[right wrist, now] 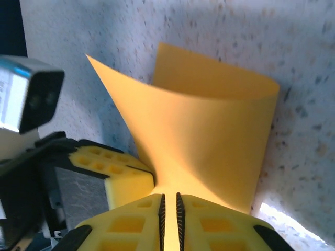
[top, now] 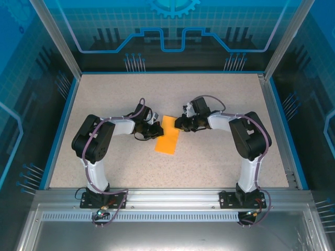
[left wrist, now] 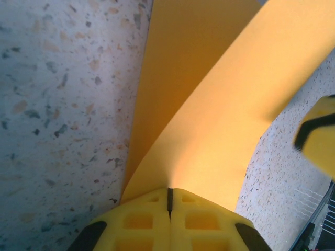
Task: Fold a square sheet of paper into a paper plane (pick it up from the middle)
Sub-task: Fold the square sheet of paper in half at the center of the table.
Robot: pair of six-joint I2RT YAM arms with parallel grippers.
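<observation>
A thin orange-yellow square sheet of paper [top: 167, 136], bent over on itself into a long, curling band, sits at the middle of the speckled beige table [top: 225, 99]. There is one sheet and two arms. The left gripper [top: 155, 128] pinches an edge of it, jaws closed; the right gripper is at the paper too, jaws part open. Blue translucent panels [top: 31, 63] wall the table.

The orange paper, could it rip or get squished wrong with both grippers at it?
Maybe. Only the left gripper pinches the paper now, but if the right gripper closes on it too, pulling apart could tear it. The paper is curled over, not creased, so pressing it down unevenly could leave a crooked fold.
</observation>
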